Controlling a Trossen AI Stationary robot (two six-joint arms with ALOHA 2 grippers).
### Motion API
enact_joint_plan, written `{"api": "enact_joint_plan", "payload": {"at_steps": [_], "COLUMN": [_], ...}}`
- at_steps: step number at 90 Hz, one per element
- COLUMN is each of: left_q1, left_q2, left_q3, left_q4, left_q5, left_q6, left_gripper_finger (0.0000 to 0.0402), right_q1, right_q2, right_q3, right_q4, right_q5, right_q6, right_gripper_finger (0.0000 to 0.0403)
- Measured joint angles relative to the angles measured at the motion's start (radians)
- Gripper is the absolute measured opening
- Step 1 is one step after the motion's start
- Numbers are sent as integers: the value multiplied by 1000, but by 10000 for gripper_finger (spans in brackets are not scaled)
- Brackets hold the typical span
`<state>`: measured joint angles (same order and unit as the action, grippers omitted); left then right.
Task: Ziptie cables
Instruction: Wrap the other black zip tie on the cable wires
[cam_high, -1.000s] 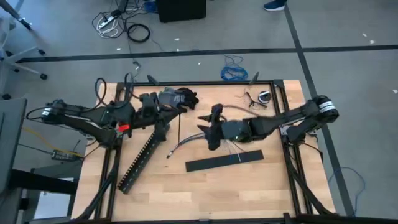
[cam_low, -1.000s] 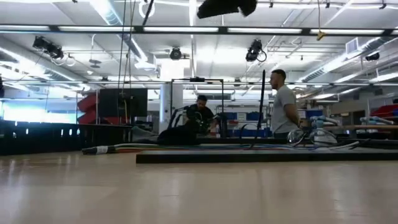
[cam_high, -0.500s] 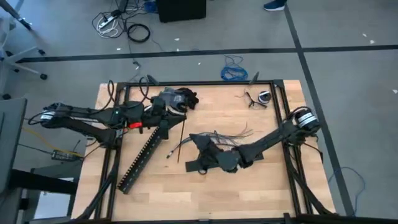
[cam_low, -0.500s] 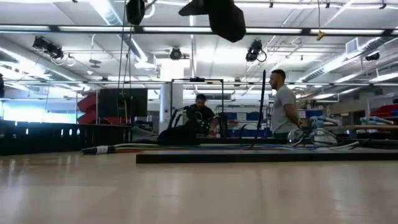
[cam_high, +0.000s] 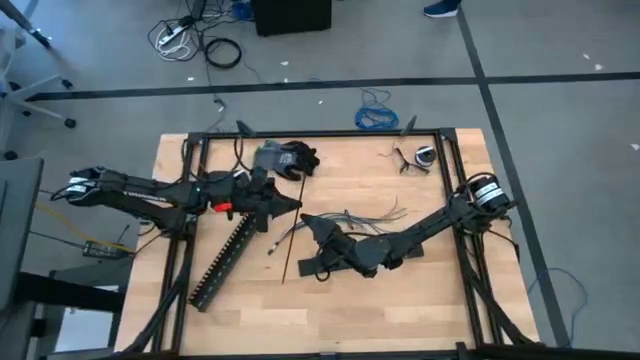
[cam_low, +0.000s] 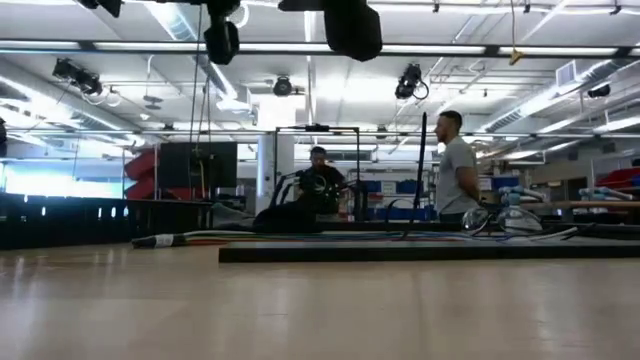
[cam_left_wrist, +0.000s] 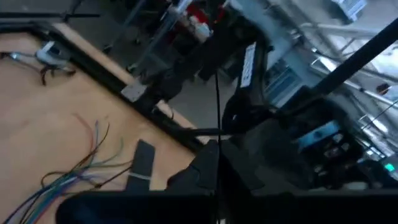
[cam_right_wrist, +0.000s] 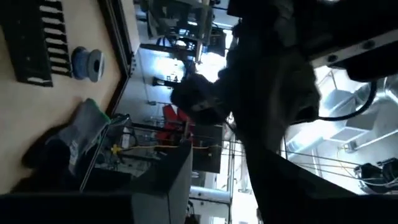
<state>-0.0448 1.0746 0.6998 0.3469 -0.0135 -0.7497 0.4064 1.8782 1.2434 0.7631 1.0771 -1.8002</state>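
The cables (cam_high: 365, 217) lie on the table's middle, their ends fanned toward the right; they also show in the left wrist view (cam_left_wrist: 81, 177). One thin black ziptie (cam_high: 290, 245) runs from far to near across their left part. My left gripper (cam_high: 290, 206) is shut on it. My right gripper (cam_high: 318, 245) hovers over the cables' left end, beside the ziptie, touching nothing that I can see. In the low view both grippers hang well above the tabletop: left (cam_low: 221, 40), right (cam_low: 350, 25). My left gripper comes level from the table's left and lies across the ziptie, meeting it in its far part (cam_high: 296, 208). In the left wrist view the strip (cam_left_wrist: 217, 124) runs straight out from the dark fingers, which hide the place of contact. Whether its near end touches the table cannot be told.
A long slotted black duct (cam_high: 228, 255) lies slanted under my left arm. Dark gloves (cam_high: 288, 158) sit at the far edge, a small tool (cam_high: 420, 156) at the far right. A wide flat black bar (cam_low: 420, 254) lies under my right arm. Black frame rails (cam_high: 320, 131) border the table.
My left gripper has gone toward the table's right and near edges, carrying the ziptie, whose near end now reaches farther toward the near edge. My right gripper has swung from the table's middle toward the near left and turned about. Both now show in the low view.
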Motion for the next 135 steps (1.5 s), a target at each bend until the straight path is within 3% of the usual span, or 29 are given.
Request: {"api": "enact_joint_plan", "payload": {"at_steps": [47,62,88,118,135], "left_q1": [0,0,0,1,21], "left_q2": [78,78,78,78,78], "left_q3": [0,0,0,0,0], "left_q4": [119,123,121,129,129], "left_q5": [16,18,18,58,98], "left_q6": [-17,-16,12,42,45], "left_gripper_finger": [0,0,0,3,29], "right_q1": [-5,-5,-5,-5,-5], "right_q2": [0,0,0,0,0], "right_q3": [0,0,0,0,0], "right_q4": [-1,-1,2,8,8], "right_q5": [-49,-41,-25,-32,-33], "right_q6": [26,46,53,93,107], "right_gripper_finger": [134,100,6,1,1]}}
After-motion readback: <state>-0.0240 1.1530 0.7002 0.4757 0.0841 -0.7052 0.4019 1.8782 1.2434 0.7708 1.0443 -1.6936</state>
